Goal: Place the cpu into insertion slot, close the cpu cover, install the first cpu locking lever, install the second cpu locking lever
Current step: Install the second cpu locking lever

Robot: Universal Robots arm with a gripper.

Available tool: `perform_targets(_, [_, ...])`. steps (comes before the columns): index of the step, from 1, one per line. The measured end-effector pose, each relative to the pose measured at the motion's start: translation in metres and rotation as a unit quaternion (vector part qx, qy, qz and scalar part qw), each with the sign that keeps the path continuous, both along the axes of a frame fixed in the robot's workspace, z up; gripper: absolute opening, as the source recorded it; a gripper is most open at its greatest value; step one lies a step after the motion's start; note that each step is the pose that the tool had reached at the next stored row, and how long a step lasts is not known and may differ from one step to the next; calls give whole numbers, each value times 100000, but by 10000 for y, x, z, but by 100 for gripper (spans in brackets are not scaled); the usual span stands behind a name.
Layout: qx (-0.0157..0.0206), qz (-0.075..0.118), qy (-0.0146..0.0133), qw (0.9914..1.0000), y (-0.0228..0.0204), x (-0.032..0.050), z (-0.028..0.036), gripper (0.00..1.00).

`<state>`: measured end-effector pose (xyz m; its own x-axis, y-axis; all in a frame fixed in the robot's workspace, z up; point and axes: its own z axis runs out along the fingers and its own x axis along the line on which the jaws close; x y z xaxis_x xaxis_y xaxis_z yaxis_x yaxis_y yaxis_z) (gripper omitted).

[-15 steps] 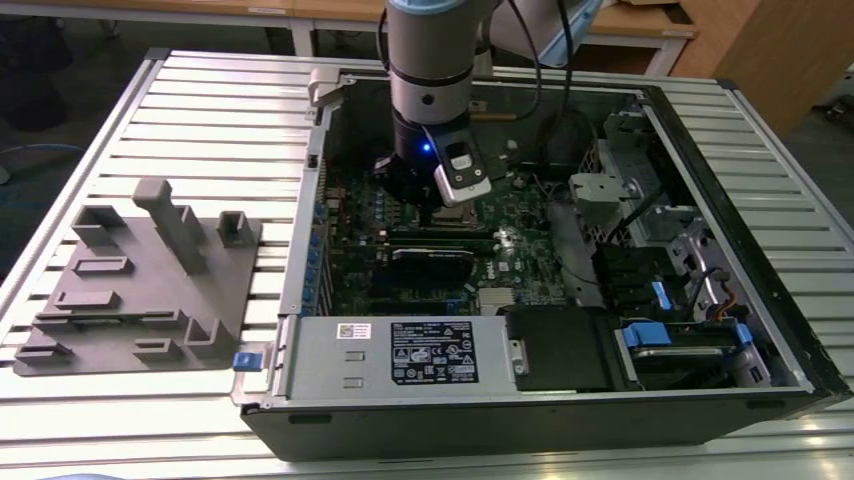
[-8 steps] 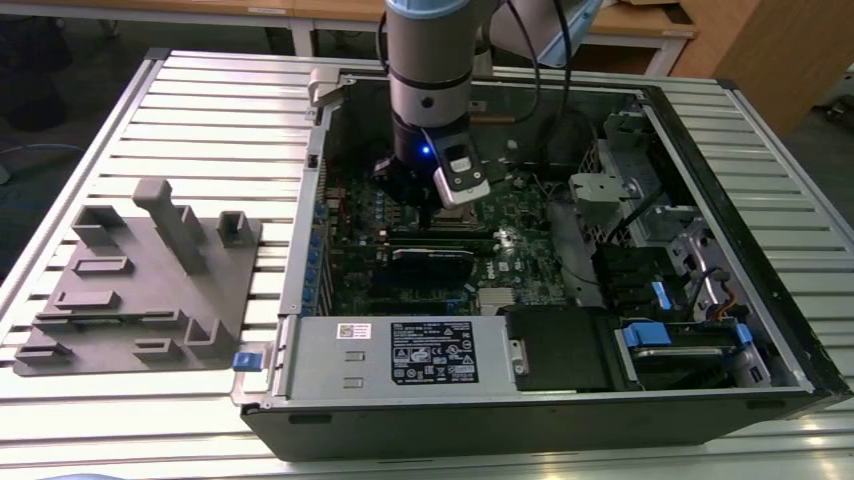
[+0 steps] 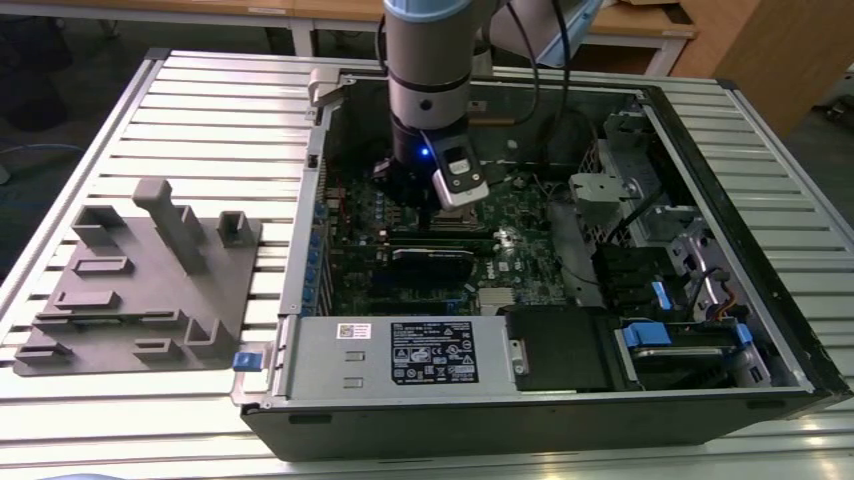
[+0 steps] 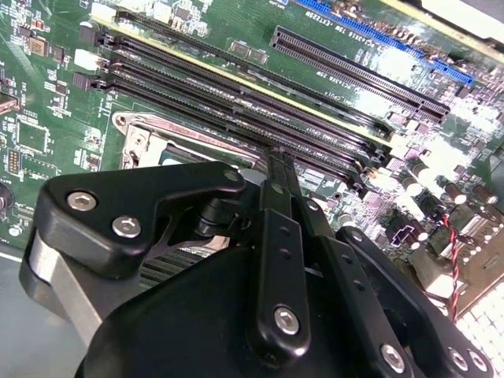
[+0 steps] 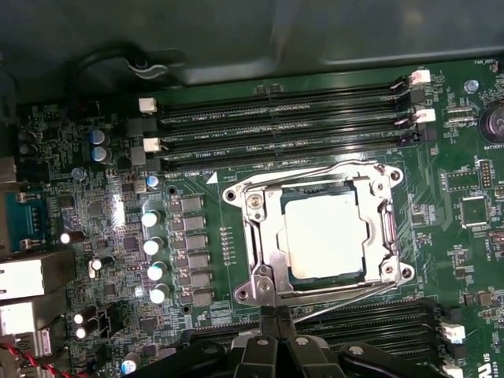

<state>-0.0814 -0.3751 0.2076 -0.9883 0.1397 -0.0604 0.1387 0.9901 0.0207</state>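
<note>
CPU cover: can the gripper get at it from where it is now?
Probably yes. In the first wrist view the gripper sits at the edge of the cpu cover, which lies down around the cpu, and nothing stands between them.

The robot arm (image 3: 430, 90) reaches down into the open computer case (image 3: 534, 400). A grey holder (image 3: 140, 290) sits beside it, near the table's (image 3: 200, 110) edge.
</note>
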Motion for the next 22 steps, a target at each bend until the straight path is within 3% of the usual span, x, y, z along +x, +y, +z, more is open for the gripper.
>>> perform_targets(13, [90, 6, -1, 100000, -1, -36, -18, 11])
perform_targets(15, [226, 8, -6, 100000, -1, -38, -18, 11])
perform_targets(18, [820, -1, -6, 99997, -1, -40, -22, 11])
perform_targets(22, [1048, 0, -8, 99995, 0, -41, -35, 11])
